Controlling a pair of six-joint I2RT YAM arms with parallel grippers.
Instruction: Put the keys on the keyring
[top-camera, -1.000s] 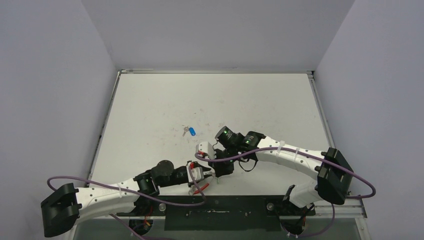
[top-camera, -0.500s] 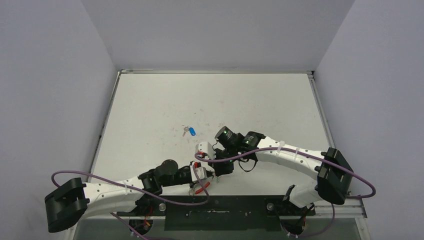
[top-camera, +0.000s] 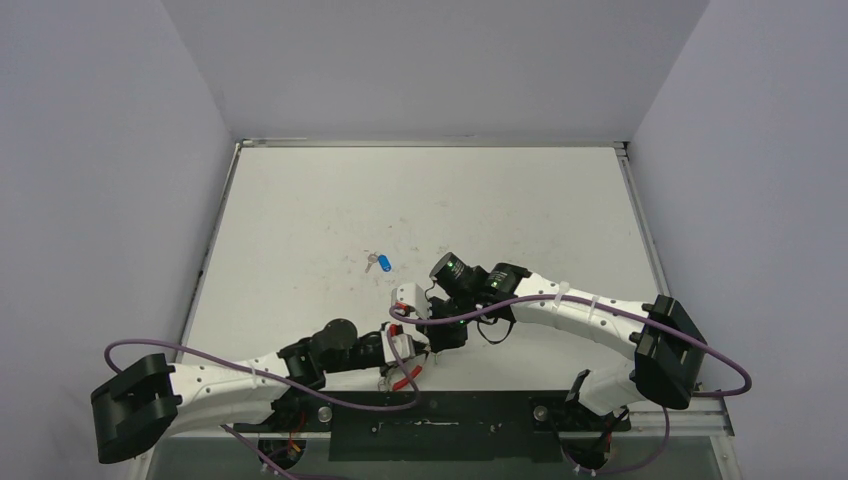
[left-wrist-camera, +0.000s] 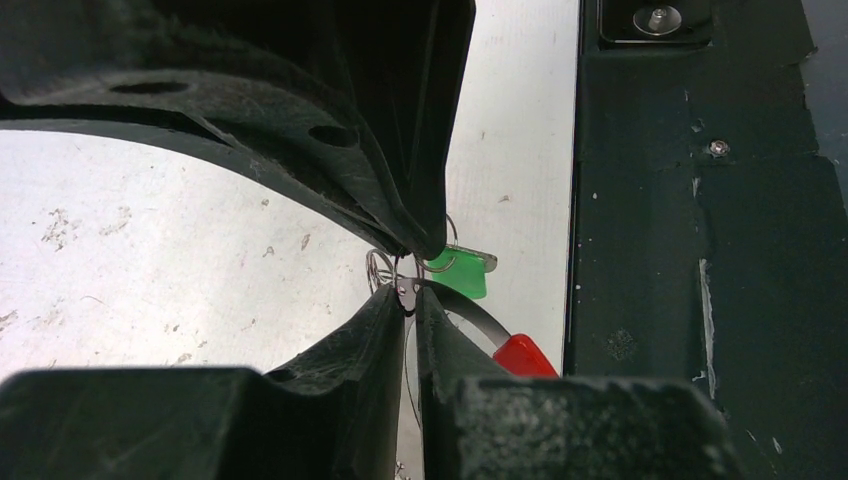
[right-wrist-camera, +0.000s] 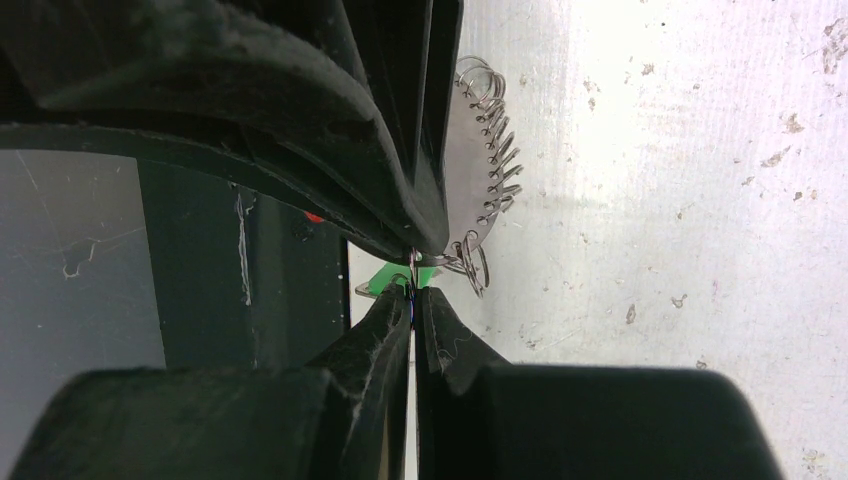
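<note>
Blue-headed key (top-camera: 383, 264): flat on the surface (top-camera: 500, 200), slightly left of centre in the top view, silver blade toward the left, well apart from the rest. Green-headed key (left-wrist-camera: 461, 273): tiny, head poking out just right of the closed tips of the left pincer (left-wrist-camera: 408, 300) in the middle of its wrist view, also just beside the closed right pincer (right-wrist-camera: 412, 290). Keyring (left-wrist-camera: 476, 313): silvery wire arc running from the left pinch point down-right to a red sleeve; coiled stretch in the upper middle of the right wrist view.
</note>
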